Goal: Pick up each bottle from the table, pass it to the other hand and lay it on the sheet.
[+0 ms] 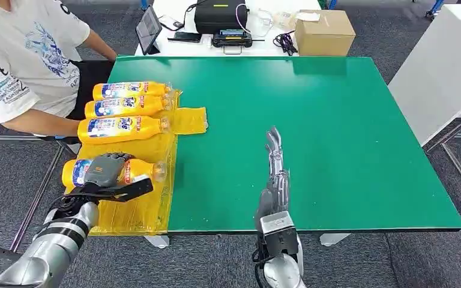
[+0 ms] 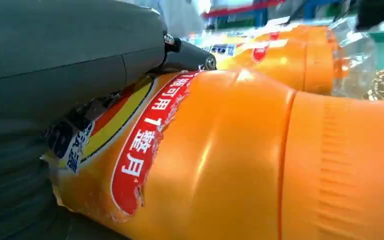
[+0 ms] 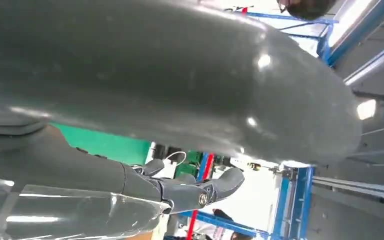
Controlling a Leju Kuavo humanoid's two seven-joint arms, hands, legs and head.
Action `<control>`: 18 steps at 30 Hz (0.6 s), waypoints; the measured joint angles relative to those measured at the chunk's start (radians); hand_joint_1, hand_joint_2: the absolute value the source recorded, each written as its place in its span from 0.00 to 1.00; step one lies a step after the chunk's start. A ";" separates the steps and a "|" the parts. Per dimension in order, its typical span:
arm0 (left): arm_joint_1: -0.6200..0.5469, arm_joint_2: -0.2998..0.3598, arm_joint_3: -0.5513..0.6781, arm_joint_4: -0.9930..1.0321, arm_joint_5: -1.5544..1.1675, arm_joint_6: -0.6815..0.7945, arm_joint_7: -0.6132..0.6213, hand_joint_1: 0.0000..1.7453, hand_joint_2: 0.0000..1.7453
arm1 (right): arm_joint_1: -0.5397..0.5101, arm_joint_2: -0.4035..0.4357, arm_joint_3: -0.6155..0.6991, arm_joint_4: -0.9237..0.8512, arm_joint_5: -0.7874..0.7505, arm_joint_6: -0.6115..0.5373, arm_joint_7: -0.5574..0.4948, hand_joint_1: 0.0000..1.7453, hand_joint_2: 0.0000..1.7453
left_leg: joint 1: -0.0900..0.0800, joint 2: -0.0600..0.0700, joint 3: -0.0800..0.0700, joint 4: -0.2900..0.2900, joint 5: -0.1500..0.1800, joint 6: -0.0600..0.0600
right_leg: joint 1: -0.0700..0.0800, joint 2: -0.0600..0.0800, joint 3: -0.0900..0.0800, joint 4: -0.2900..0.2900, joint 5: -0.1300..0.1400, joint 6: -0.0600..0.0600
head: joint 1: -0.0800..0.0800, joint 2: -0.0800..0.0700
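At the far left a seated person (image 1: 18, 66) sits beside the yellow sheet (image 1: 135, 213), where three bottles (image 1: 123, 108) lie side by side. Nearer, the left hand (image 1: 109, 171) has its fingers wrapped over the fourth bottle (image 1: 138, 170), lying on the sheet's near part. To finish the lay well, I would settle the bottle flat and parallel to the others, then spread the fingers slowly so it cannot roll. Right of it, over the green table (image 1: 348, 132), the right hand (image 1: 274, 171) holds nothing, fingers straight and together
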 measured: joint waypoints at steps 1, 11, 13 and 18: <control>-0.002 0.000 0.005 0.000 0.032 -0.027 -0.021 0.08 1.00 | 0.000 0.002 0.000 0.003 0.003 0.001 0.002 0.00 0.00 | 0.000 0.000 0.001 0.000 0.000 0.000 | 0.000 0.000 0.001 0.000 0.000 0.000 | 0.000 0.000; 0.007 0.000 0.039 0.002 0.228 -0.257 -0.080 0.00 1.00 | -0.024 0.010 -0.006 0.052 -0.024 0.036 0.035 0.00 0.00 | 0.000 -0.002 0.005 0.000 0.000 0.000 | 0.000 -0.001 0.007 0.000 -0.001 0.000 | 0.000 0.000; 0.004 0.008 0.045 0.008 0.269 -0.327 -0.097 0.00 1.00 | -0.034 0.011 -0.009 0.066 -0.028 0.048 0.038 0.00 0.00 | 0.000 -0.002 0.007 -0.001 0.000 0.000 | 0.000 -0.001 0.008 0.000 -0.001 0.000 | 0.000 0.000; 0.001 0.025 0.055 0.016 0.323 -0.407 -0.124 0.00 1.00 | -0.050 0.011 -0.010 0.106 -0.028 0.057 0.039 0.00 0.00 | 0.000 -0.002 0.014 -0.001 -0.001 -0.001 | 0.000 -0.001 0.015 0.000 -0.003 -0.001 | 0.000 0.000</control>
